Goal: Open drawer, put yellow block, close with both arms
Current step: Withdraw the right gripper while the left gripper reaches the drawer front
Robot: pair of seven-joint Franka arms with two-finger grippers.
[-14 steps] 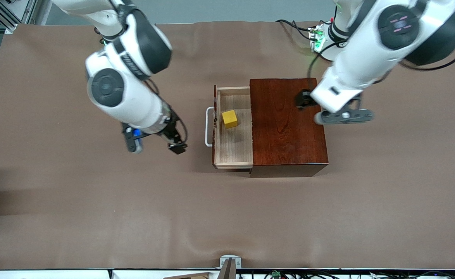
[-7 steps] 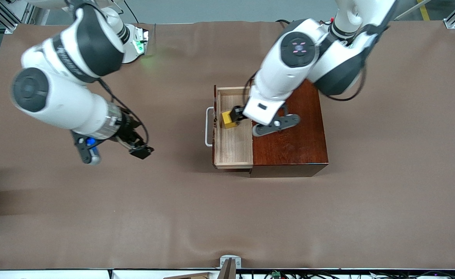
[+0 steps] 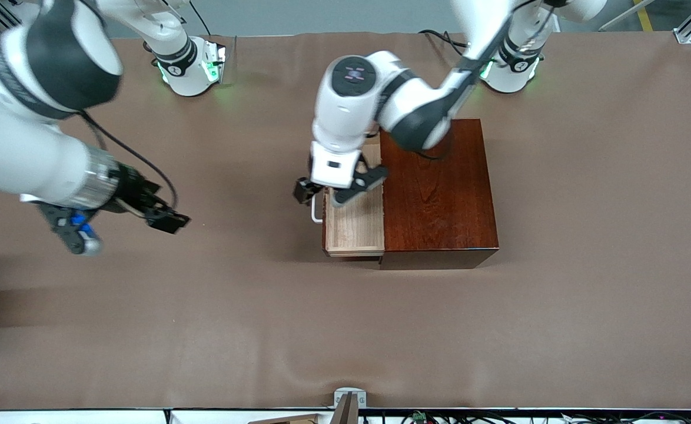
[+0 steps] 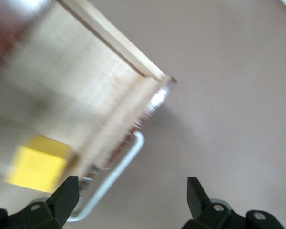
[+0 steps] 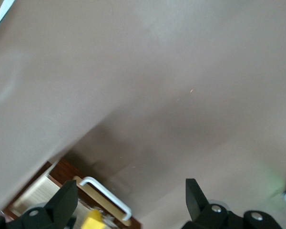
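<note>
One yellow block (image 4: 37, 168) sits in the pulled-out drawer (image 3: 354, 227); left end effector (image 4: 133, 200) spread over its handle (image 3: 316, 210), right end effector (image 5: 128, 202) spread above bare bench (image 3: 263, 306).

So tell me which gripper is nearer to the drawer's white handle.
Left. The left gripper is open, right over the handle of the drawer; the right gripper is open, over the bare table toward the right arm's end.

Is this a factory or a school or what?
Most likely a robot lab. Two white robot arms stand on a table under a brown cloth, with only a wooden box and a yellow block to practice on, and cables along the edge.
</note>
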